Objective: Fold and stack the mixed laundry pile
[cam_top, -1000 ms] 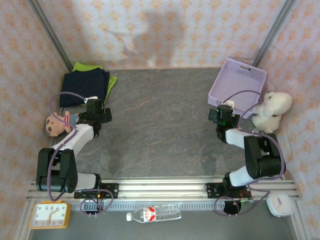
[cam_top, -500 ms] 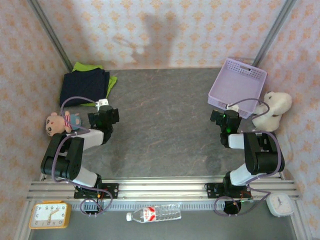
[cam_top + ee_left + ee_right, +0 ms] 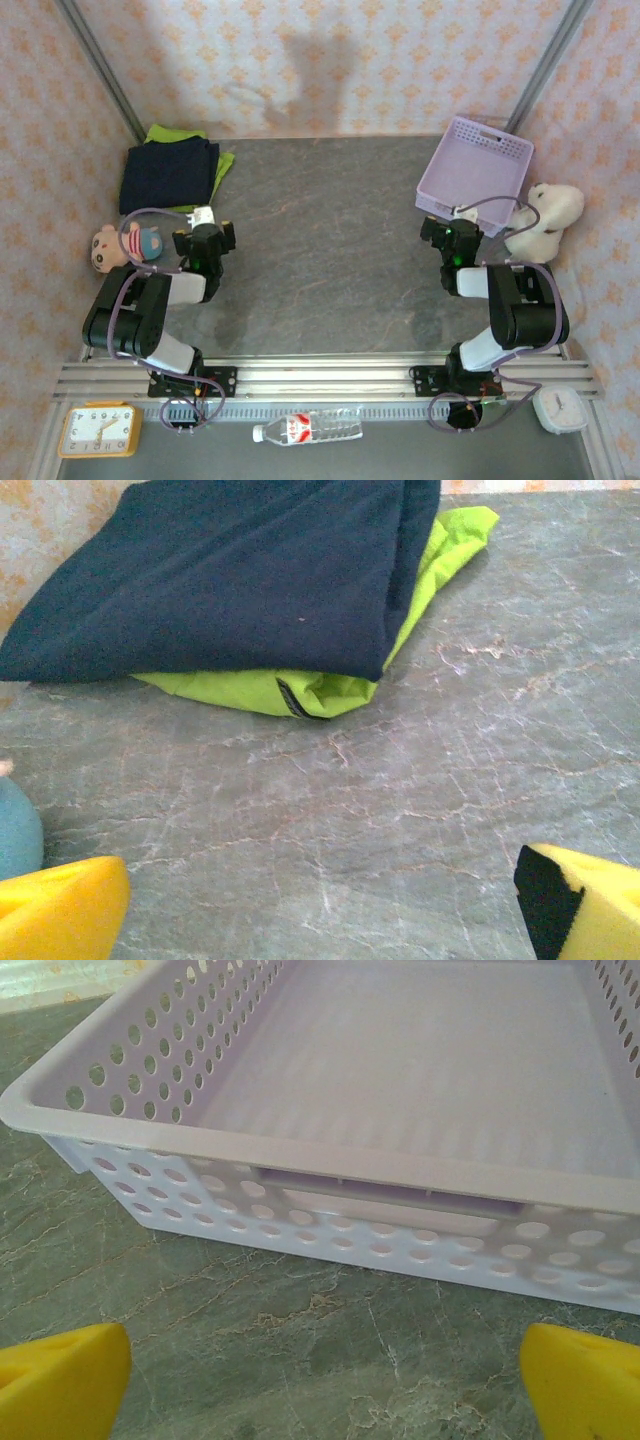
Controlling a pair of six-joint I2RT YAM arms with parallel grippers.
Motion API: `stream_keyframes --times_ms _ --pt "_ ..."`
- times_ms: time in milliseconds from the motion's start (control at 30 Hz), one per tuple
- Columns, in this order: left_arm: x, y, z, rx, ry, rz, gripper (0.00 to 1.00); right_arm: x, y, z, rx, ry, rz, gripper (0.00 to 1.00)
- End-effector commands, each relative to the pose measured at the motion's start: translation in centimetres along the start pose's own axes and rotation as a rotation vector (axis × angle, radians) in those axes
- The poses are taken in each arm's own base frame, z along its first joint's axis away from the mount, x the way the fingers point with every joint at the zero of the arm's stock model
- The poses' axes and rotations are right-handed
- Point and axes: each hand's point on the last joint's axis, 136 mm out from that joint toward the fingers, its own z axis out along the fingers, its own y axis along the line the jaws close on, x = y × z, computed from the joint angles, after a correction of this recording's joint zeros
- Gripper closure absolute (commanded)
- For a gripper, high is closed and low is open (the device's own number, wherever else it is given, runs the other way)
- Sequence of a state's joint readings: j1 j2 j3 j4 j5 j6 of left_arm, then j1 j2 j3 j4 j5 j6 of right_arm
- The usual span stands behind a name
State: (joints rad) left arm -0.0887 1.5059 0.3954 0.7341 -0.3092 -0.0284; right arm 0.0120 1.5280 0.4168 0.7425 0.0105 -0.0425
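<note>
Left claw (image 3: 204, 236) pulled back from the pile since a second ago, now nearer my base; right claw (image 3: 449, 236) still by the basket (image 3: 434, 165). Cloth has not shifted.

Both claws wide, holding nothing. Left-wrist view: left claw (image 3: 320, 905) low over bare table (image 3: 450, 780), yellow pads well apart. Right-wrist view: right claw (image 3: 325, 1380) facing the basket wall (image 3: 300, 1220), not touching.

Pile sits in the far-left corner. Navy (image 3: 165, 172) lies folded on top of green (image 3: 224, 164). Up close, navy (image 3: 220, 570) covers most of green (image 3: 300, 690); green shows along the near edge and out to the right. Near green corner looks bunched, a small dark tag showing.

Reading: folding and stacking look done, or close to it. Step in hand is the retreat.

To do it well:
- Keep jaws wide and clear of the green lip while backing off, so nothing drags.
- Draw straight back along the table, no sideways sweep toward the doll (image 3: 100, 247).
- If tidying is wanted, press the bunched green corner flat under navy, then leave.
</note>
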Motion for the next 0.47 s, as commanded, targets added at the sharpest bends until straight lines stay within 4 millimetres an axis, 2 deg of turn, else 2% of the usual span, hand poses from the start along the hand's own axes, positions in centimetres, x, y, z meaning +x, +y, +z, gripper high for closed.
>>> stream_keyframes --times_ms 0,433 --pt "-1.59 -0.14 0.11 0.016 -0.041 -0.031 0.0 -1.16 0.2 -0.1 -0.006 -0.044 0.007 0.01" --pt "-1.84 -0.11 0.03 0.006 -0.055 -0.032 0.0 -1.21 0.28 -0.08 -0.006 -0.045 0.005 0.01"
